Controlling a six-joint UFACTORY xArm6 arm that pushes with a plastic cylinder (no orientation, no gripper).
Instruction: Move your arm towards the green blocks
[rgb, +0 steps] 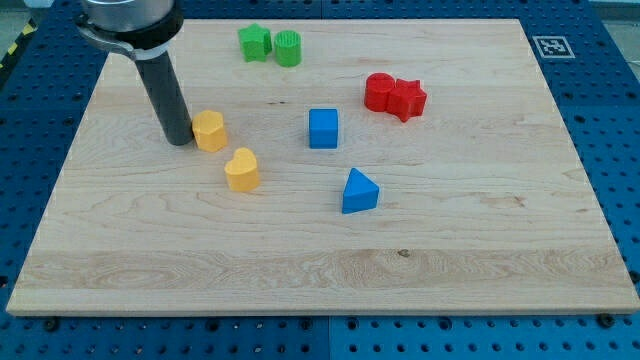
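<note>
Two green blocks sit side by side near the view's top: a star-like green block (254, 42) and a green cylinder (288, 48). My tip (180, 140) rests on the wooden board (470, 260) at the view's left, just left of the yellow hexagonal block (209, 131), touching or almost touching it. The green blocks lie up and to the right of the tip, well apart from it.
A yellow heart-shaped block (241, 169) lies below the hexagonal one. A blue cube (323, 128) and a blue triangular block (359, 191) sit mid-board. Two red blocks (394, 96) touch each other at the upper right. A marker tag (550, 46) is beside the board's top right corner.
</note>
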